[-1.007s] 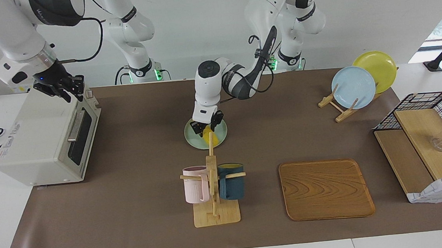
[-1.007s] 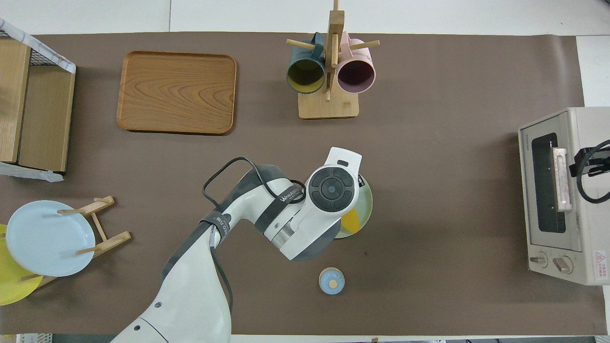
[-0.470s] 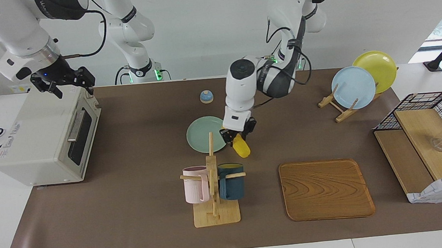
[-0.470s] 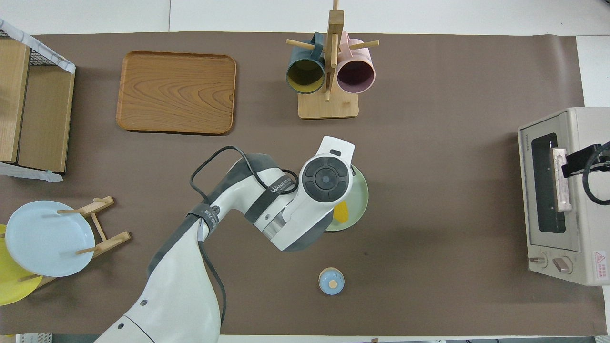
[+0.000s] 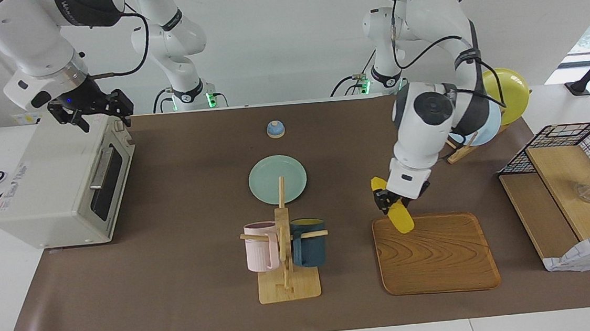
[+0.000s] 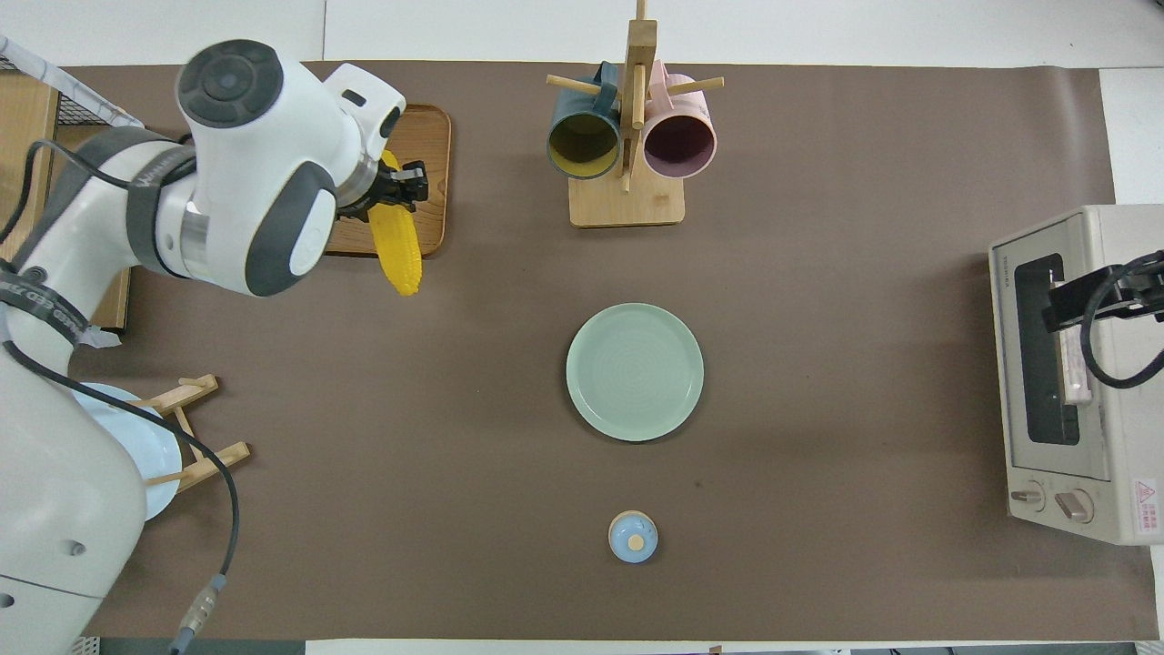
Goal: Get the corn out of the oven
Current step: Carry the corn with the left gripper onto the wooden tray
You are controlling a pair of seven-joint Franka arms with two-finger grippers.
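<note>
The corn (image 5: 398, 216) is a yellow cob held in my left gripper (image 5: 388, 203), which is shut on it. It hangs tilted in the air over the corner of the wooden tray (image 5: 435, 252). It also shows in the overhead view (image 6: 398, 241), below the left gripper (image 6: 400, 187). The off-white oven (image 5: 48, 179) stands at the right arm's end of the table with its dark glass door closed. My right gripper (image 5: 91, 110) hovers over the oven's top edge above the door, fingers apart and empty. It also shows over the oven (image 6: 1082, 473) in the overhead view (image 6: 1096, 296).
A green plate (image 5: 277, 179) lies mid-table with a small blue knob (image 5: 275, 129) nearer the robots. A mug rack (image 5: 288, 287) with two mugs stands beside the tray. A plate stand with a yellow plate (image 5: 510, 88) and a wire shelf (image 5: 565, 186) are at the left arm's end.
My left gripper lifted the corn off the green plate and carried it toward the left arm's end, to over the wooden tray. My right gripper shifted slightly above the oven.
</note>
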